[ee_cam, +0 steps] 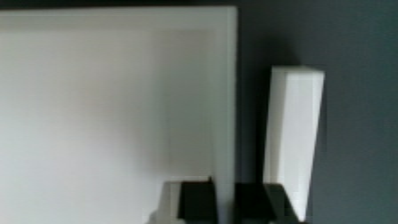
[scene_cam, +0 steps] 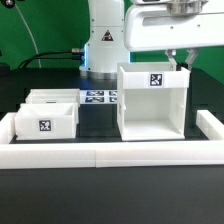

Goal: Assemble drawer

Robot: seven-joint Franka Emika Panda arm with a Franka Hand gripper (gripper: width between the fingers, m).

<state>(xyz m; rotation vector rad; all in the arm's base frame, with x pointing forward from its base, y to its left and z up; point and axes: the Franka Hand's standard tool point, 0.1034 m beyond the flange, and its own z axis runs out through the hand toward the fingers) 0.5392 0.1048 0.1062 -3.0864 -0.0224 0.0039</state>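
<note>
The tall open-fronted box casing [scene_cam: 150, 105] stands upright at the exterior view's right, with a tag on its upper front panel. Two open-top trays sit at the left: the front tray [scene_cam: 45, 121] and the back tray [scene_cam: 52, 98]. My gripper [scene_cam: 181, 62] hangs at the casing's top right corner. In the wrist view my gripper [ee_cam: 237, 203] straddles the edge of the casing's right wall [ee_cam: 125, 100]. One dark finger [ee_cam: 205, 203] is over the white surface and the other is just outside it. The gap between them is very narrow, so the jaws look shut on the wall.
The low white border rail [scene_cam: 110, 152] runs along the front and both sides. Its right arm [ee_cam: 297, 130] lies close beside the casing. The marker board [scene_cam: 100, 97] lies just right of the back tray, in front of the robot base [scene_cam: 103, 50].
</note>
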